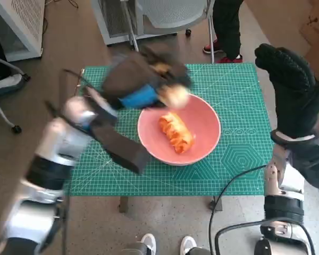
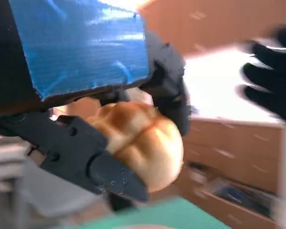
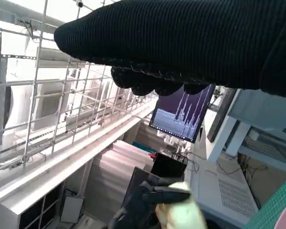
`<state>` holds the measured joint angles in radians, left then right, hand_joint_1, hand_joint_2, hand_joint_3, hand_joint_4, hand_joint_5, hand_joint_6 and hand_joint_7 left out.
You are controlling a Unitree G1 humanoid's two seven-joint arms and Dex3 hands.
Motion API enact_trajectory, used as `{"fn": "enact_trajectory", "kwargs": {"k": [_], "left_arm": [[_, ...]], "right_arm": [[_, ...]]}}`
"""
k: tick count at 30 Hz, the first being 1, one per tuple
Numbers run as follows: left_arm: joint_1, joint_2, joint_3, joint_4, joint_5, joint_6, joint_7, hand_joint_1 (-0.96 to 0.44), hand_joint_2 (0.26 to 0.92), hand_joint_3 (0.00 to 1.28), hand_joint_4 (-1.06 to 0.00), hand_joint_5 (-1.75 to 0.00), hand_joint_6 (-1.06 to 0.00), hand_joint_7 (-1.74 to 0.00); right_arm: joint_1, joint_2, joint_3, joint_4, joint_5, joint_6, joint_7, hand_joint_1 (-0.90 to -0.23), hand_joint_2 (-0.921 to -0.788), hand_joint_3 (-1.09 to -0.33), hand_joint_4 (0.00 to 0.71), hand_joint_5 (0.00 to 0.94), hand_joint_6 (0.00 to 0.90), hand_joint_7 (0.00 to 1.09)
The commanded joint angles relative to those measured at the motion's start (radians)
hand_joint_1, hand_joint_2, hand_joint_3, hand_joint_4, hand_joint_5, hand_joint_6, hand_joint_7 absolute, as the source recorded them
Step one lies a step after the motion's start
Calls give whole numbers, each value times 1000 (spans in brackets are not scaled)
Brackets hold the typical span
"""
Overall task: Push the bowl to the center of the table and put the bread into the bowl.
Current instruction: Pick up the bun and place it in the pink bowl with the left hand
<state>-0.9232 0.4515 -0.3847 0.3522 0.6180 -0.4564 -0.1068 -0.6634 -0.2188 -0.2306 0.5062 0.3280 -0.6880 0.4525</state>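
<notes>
A pink bowl sits near the middle of the green mat. An orange twisted bread lies inside it. My left hand, motion-blurred, hovers over the bowl's far rim and grips a pale golden bread roll. In the left wrist view the roll is pinched between the black fingers. My gloved right hand is raised above the mat's right edge and holds nothing. The right wrist view shows the left hand with the roll.
A grey chair and a person's legs stand beyond the table's far edge. Shoes show at the near edge. A black cable hangs off the front right. A white cabinet stands at far left.
</notes>
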Motion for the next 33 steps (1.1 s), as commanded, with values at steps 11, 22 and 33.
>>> {"fn": "enact_trajectory", "kwargs": {"k": [11, 22, 33], "left_arm": [[-59, -91, -26, 251, -20, 21, -78, -1, 921, 117, -602, -1206, -597, -1240], [-44, -98, 52, 285, -192, 128, -293, -441, 921, 34, -214, -64, -233, -292], [-13, -74, 88, 320, -211, 34, -237, -509, 921, 35, -159, -2, -220, -257]], "right_arm": [[52, -4, -3, -40, 33, 55, 13, -459, -921, -457, 394, 9, 527, 25], [66, 8, -4, -78, 8, 65, -25, -463, -921, -440, 406, 10, 529, 24], [54, 22, 11, -55, -41, 37, -61, -460, -921, -439, 410, 7, 529, 21]]}}
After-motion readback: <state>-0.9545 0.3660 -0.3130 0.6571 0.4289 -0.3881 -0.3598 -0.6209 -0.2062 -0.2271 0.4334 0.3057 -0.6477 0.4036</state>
